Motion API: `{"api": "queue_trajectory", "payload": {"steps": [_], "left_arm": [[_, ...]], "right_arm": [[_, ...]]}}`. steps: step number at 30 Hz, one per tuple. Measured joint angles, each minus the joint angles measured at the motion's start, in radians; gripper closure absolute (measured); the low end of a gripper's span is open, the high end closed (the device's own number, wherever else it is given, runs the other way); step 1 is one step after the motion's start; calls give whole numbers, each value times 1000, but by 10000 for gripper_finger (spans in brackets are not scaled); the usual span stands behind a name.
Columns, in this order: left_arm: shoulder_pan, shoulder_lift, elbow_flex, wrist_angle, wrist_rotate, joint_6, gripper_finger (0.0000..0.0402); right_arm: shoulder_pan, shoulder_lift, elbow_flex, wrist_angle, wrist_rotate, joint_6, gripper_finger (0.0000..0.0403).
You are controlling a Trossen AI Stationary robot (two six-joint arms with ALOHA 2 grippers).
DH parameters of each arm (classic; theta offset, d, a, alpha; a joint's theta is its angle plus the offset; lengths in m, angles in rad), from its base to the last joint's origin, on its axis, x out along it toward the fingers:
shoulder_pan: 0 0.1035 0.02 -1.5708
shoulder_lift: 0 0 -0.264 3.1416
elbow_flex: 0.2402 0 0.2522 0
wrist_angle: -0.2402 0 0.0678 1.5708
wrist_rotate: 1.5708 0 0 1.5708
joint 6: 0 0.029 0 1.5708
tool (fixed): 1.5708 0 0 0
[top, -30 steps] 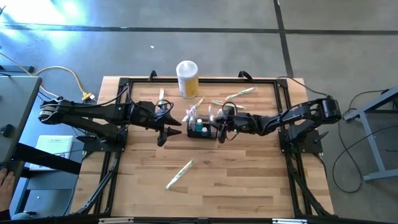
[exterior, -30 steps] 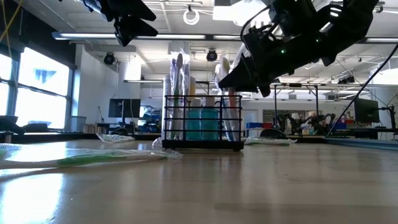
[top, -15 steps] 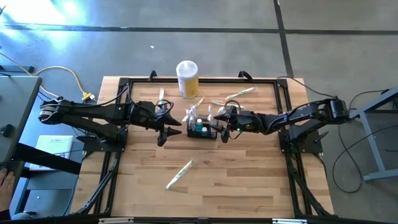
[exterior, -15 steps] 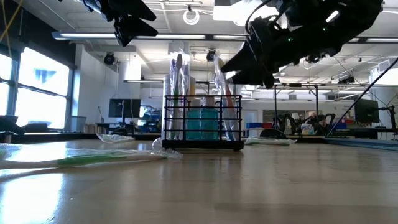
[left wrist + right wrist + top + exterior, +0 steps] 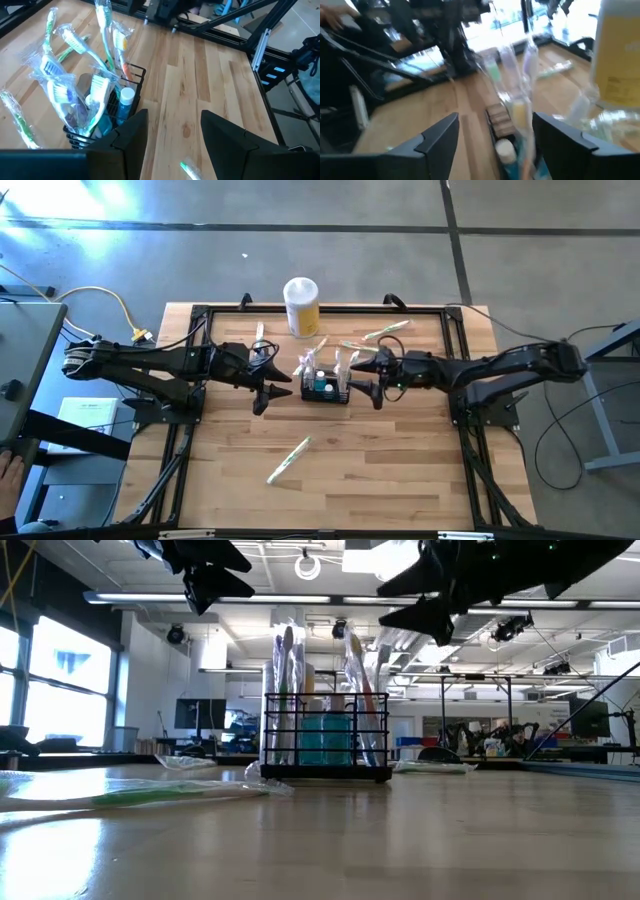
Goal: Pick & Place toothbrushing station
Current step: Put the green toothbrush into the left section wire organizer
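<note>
A pale worktop (image 5: 330, 480) of narrow wooden planks, glossy in the low view, is framed by black metal rails. Two dark jointed arms reach in from either side.

The left hand (image 5: 268, 392) is held above the boards just left of the basket, its two tapered fingers spread and holding nothing; in the left wrist view the fingers (image 5: 131, 131) frame bare wood beside the basket.

The right hand (image 5: 367, 375) hangs in the air just right of the basket, above the level of its rim in the low view (image 5: 425, 592); its fingers are spread and empty, and no contact with the basket is seen.

A tall cylindrical canister (image 5: 301, 306), yellow-bodied with a white lid, stands near the far edge of the worktop, behind the basket.

The toothbrushing station (image 5: 322, 385), a small rectangular caddy of black wire mesh, stands upright on the worktop at the centre, between the two hands. It is filled with toothbrushes (image 5: 285, 690) in crinkled clear wrappers, standing on end and leaning outwards, and a teal bottle (image 5: 325, 738) with a white cap.

More wrapped toothbrushes lie flat on the wood: a green-and-white one (image 5: 289, 459) towards the near side, and others (image 5: 385, 331) towards the far right.
</note>
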Motion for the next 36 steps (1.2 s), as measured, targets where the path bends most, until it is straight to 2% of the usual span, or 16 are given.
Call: {"api": "queue_trajectory", "payload": {"steps": [6,12,17,22,28,36], "left_arm": [[0,0,0,0,0,-3,222],[0,0,0,2,1,-22,222],[0,0,0,5,1,-87,222],[0,0,0,50,1,-159,222],[0,0,1,57,0,-168,222],[0,0,1,55,-43,-175,222]], "right_arm": [[11,-88,0,-18,2,-16,158],[-13,-194,0,-154,5,-56,158],[-90,-285,1,-330,-27,-83,158],[-218,-331,1,-540,-56,-59,158],[-386,-321,1,-711,-187,-29,158],[-575,-261,32,-765,-377,27,160]]}}
